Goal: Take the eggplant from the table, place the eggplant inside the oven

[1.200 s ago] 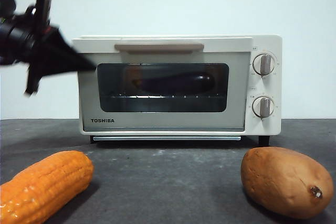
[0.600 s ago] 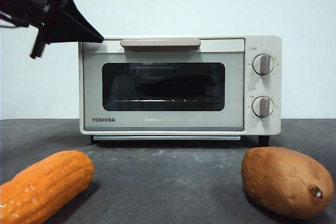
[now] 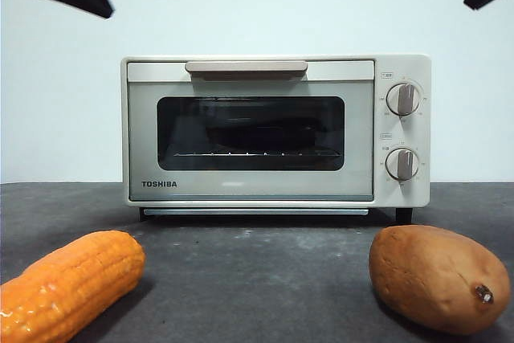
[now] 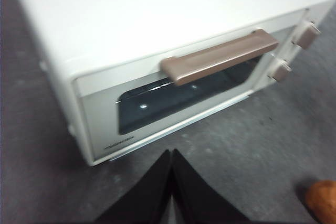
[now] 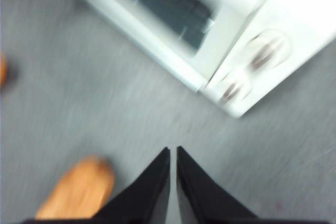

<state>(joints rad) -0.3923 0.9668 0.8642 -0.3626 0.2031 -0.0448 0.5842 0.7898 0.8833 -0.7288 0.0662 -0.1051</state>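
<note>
Eggplant [image 3: 257, 130] sat dim on rack inside oven [image 3: 273, 130], door now fully shut versus ajar a second earlier. Left gripper [image 4: 171, 153] pulled back above oven front, jaws pressed together, empty. Right gripper [image 5: 173, 150] likewise closed on nothing, over table [image 3: 257, 279].

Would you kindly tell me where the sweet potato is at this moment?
In the front view the sweet potato lies on the table at the near right, in front of the oven, across from the corn cob.

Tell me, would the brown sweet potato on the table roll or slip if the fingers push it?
The sweet potato looks lumpy and uneven, so it would probably wobble rather than roll. Its matte skin suggests decent grip. It seems solid and stiff.
</note>
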